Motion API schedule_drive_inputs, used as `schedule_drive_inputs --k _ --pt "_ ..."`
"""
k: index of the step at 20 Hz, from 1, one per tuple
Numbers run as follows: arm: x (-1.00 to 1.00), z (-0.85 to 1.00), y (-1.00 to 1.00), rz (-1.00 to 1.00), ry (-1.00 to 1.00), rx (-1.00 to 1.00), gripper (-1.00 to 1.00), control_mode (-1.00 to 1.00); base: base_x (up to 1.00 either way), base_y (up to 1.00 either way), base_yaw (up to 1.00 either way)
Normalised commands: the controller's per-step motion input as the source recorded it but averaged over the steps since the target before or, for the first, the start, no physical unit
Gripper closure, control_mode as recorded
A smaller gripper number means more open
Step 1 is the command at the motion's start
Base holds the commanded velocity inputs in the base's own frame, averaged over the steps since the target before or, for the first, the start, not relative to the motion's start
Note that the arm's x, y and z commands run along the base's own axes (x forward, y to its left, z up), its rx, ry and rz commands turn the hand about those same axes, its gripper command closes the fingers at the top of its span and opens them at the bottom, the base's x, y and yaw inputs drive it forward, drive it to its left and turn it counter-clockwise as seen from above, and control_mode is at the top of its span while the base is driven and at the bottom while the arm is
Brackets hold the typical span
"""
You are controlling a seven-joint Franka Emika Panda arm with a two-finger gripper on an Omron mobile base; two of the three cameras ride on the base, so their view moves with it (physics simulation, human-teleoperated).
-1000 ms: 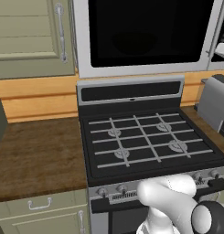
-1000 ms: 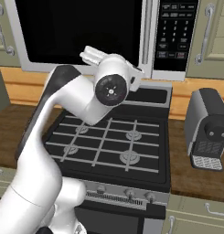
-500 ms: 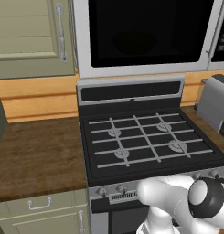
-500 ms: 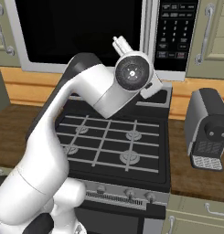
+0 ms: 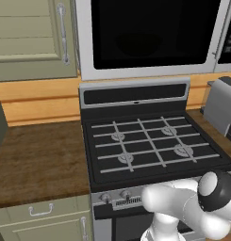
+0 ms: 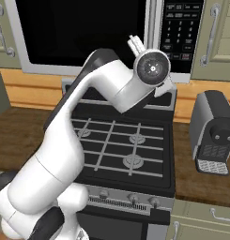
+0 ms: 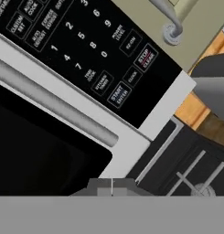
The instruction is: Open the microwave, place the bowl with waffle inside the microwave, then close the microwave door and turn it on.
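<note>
Closed, empty gripper raised in front of the microwave, near its lower right corner. The microwave door is shut, its bar handle just ahead of the fingertips; the dark control strip lies beyond that handle. The gas stove sits below the gripper.

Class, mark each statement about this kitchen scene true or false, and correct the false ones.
1. The microwave door is shut. True.
2. The bowl sits on the stove. False: the grates are bare.
3. The gripper points toward the keypad end of the microwave. True.
4. The gripper's jaws are wide open. False: they are shut.
5. A coffee machine stands left of the stove. False: it stands to its right.
</note>
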Motion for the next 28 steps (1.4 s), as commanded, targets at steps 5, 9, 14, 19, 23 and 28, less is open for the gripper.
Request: schedule_drive_inputs --k 5,9,14,19,23,28 --pt "0.45 0.03 -0.27 0.00 -0.05 0.05 1.00 -1.00 0.00 0.00 0.00" --pt "0.35 0.00 -0.39 0.00 -0.07 0.06 1.00 -1.00 0.00 0.00 0.00" --pt "0.37 0.00 -0.18 0.00 -0.07 0.05 1.00 -1.00 0.00 0.00 0.00" --pt "0.41 0.00 -0.03 0.00 -0.02 0.04 1.00 -1.00 0.00 0.00 0.00" --pt "0.48 -0.09 -0.08 0.00 0.00 0.05 1.00 -1.00 0.00 0.00 0.00" --pt "0.48 -0.10 -0.19 0.00 0.00 0.05 1.00 -1.00 0.00 0.00 0.00"
